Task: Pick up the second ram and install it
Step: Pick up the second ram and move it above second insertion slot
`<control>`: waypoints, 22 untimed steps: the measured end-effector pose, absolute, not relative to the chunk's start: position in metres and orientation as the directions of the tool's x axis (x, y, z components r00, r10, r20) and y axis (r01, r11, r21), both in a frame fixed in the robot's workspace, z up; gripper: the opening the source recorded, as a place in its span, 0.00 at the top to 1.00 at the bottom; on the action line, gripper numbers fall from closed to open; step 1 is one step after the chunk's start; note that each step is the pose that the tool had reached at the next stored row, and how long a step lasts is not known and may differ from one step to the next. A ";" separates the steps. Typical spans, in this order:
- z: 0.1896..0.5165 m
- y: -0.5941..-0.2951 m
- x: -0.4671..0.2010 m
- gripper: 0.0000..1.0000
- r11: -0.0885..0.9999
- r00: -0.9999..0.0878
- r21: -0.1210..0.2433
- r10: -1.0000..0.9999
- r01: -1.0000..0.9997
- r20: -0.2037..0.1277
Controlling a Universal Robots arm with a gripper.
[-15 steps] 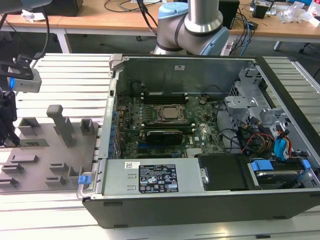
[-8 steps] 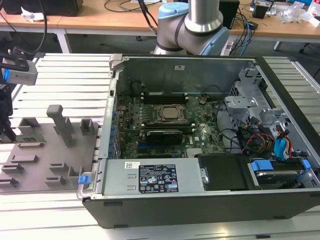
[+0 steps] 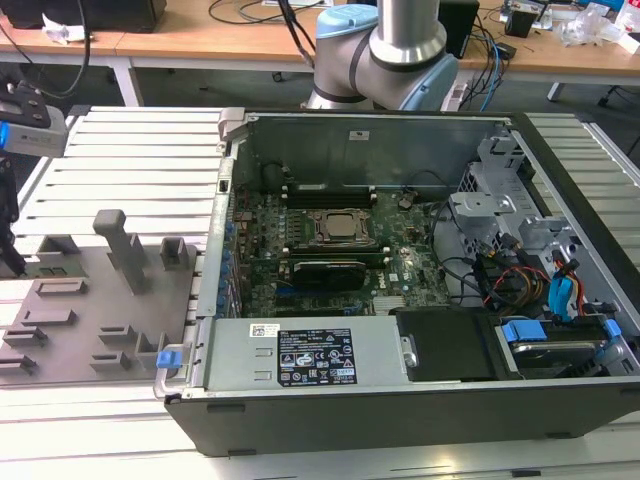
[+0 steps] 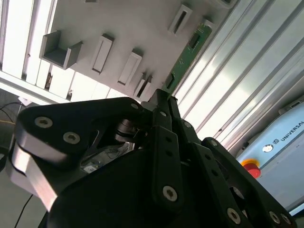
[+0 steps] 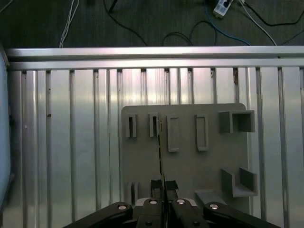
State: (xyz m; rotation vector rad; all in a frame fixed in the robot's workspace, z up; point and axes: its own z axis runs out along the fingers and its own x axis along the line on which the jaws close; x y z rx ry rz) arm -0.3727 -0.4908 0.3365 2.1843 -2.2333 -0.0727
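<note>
Gripper (image 5: 163,186) seen closest in both wrist views, black fingers (image 4: 165,135) clamped on second ram (image 4: 183,64). Green stick held edge-on over grey fixture plate (image 5: 190,171), along its slotted holders, on ribbed aluminium table (image 5: 71,142). Open computer case (image 3: 400,400) seen well apart, toward exterior view's right.

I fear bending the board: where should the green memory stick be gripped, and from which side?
Grip the memory stick on its two broad flat faces, coming in over its thin long edge so the jaws straddle it. It is thin and flat, edge-on in the first wrist view over the gray tray; the gripper is shut on it this way.
</note>
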 end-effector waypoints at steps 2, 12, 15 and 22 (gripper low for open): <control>0.341 -0.491 -0.373 0.87 0.022 -0.023 0.045 -1.000 -0.999 -0.020; 0.366 -0.491 -0.373 0.87 0.022 -0.023 0.045 -1.000 -0.999 -0.020; 0.376 -0.486 -0.372 0.87 0.022 -0.023 0.045 -1.000 -0.999 -0.020; 0.385 -0.470 -0.370 0.87 0.022 -0.023 0.048 -1.000 -0.999 -0.020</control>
